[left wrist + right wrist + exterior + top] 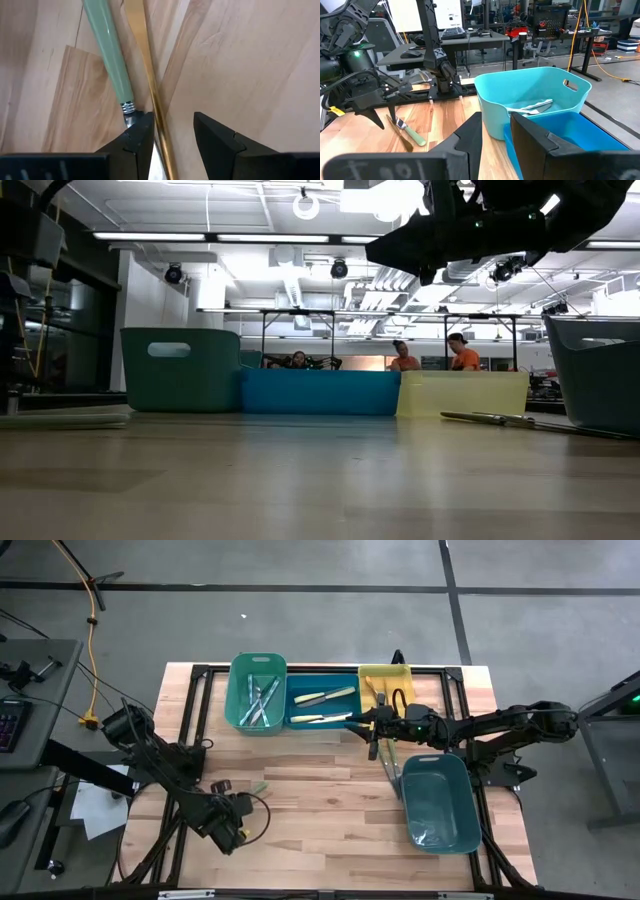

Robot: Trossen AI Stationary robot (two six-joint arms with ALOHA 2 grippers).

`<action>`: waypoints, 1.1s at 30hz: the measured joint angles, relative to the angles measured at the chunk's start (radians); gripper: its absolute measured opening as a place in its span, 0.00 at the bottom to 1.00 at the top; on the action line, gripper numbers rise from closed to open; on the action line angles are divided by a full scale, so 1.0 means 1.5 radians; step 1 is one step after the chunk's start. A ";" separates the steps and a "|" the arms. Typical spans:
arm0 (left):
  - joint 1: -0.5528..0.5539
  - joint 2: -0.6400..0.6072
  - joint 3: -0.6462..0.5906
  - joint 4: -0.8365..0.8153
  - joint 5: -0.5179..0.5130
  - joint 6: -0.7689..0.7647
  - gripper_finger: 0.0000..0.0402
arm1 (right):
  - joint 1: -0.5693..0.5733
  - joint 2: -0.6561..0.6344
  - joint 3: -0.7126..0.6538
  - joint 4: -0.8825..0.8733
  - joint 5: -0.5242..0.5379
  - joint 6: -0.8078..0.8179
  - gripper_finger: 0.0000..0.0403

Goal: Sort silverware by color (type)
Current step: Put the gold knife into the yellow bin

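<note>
Two pieces of silverware lie side by side on the wooden table near its front left: a green-handled one (107, 55) and a thin brownish one (147, 75). My left gripper (172, 122) points down over them, open; the brownish one runs between its fingers. The right wrist view shows them (412, 136) below that gripper (387, 112). My right gripper (495, 132) hovers level and open by the blue bin (322, 705), nothing between its fingers. More silverware lies in the green bin (258, 692), the blue bin and the yellow bin (385, 685). My left gripper's fingers straddle the brownish utensil's shaft (161, 135) from above, lying across it. The shaft runs close along one finger (137, 142), and the green utensil's silvery end (129, 116) passes behind that finger. Whether either one is touched, I cannot tell.
A large teal bin (440, 802) stands at the table's right, with a long utensil (390, 768) lying on the wood beside it (500, 418). Bare wood stretches across the table's middle and front. People sit far behind the table in the low view.
</note>
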 joint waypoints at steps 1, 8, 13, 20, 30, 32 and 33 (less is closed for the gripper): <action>0.002 0.000 0.000 -0.001 0.000 0.000 0.33 | 0.000 0.000 0.000 0.000 0.000 0.000 0.24; 0.004 0.000 -0.039 0.045 0.011 0.015 0.33 | 0.000 0.000 0.000 0.000 0.000 0.000 0.24; 0.014 -0.001 -0.065 0.078 0.027 0.015 0.33 | 0.000 0.000 0.000 0.000 0.000 0.000 0.24; 0.032 -0.001 -0.066 0.091 0.062 0.058 0.31 | 0.000 0.000 0.000 0.000 0.000 0.000 0.24; 0.074 0.000 -0.065 0.094 0.105 0.071 0.04 | 0.000 0.000 0.000 0.000 0.000 0.000 0.24; 0.079 0.001 -0.065 0.094 0.110 0.072 0.04 | 0.000 0.000 0.000 0.000 0.000 0.000 0.24; 0.081 0.001 -0.065 0.094 0.112 0.072 0.04 | 0.000 0.000 0.000 0.000 0.000 0.000 0.24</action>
